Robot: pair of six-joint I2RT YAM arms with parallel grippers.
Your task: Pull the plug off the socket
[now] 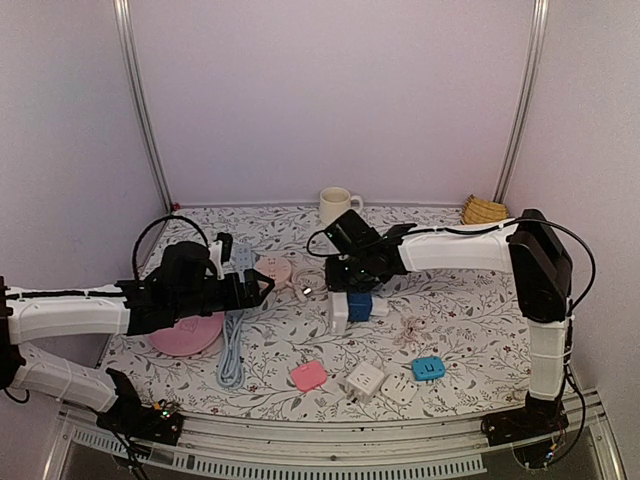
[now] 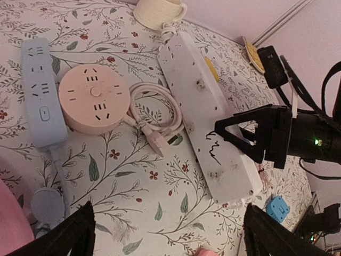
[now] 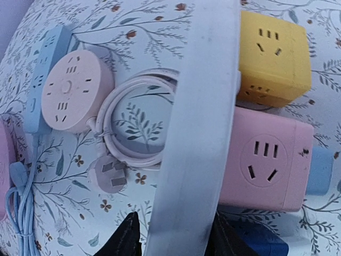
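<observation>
three cubes sit against the white power strip [image 3: 197, 133]: a yellow cube, a pink cube and a dark blue cube. right gripper [image 3: 176, 237] is opening over the strip; left gripper [image 2: 168, 229] hangs wide open.

Scuffed matt white plastic power strip [image 2: 198, 101]; glossy ceramic mug [image 1: 337, 206].

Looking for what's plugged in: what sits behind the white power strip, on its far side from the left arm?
Against the white power strip sit a yellow cube adapter, a pink cube adapter and a dark blue cube adapter. Any prongs are covered by the strip's body.
</observation>
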